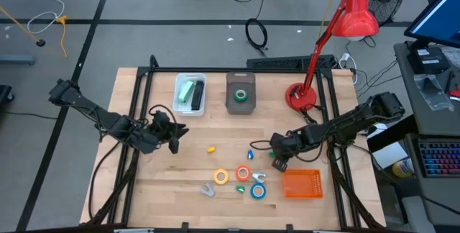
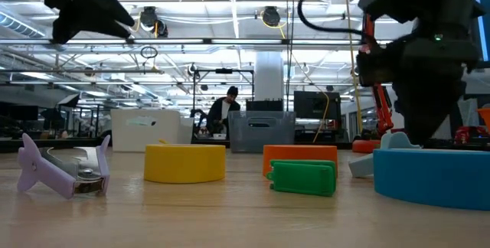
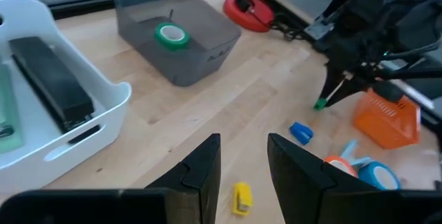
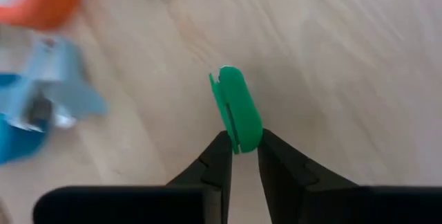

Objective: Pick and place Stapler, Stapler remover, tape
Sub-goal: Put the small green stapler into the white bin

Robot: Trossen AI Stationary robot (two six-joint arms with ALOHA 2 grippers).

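Right wrist view shows the right tool (image 4: 240, 148) pinching a small green plastic staple remover (image 4: 236, 109). Left tool (image 3: 243, 160) hangs part-open, empty, above the wooden worktop (image 3: 228, 92).

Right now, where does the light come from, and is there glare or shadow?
Low view: rows of ceiling lights glare behind, leaving the arms as dark shapes. High view: the table is evenly lit; whether the red lamp is on cannot be told. Right wrist view: the small green piece in the right hand casts barely any shadow.
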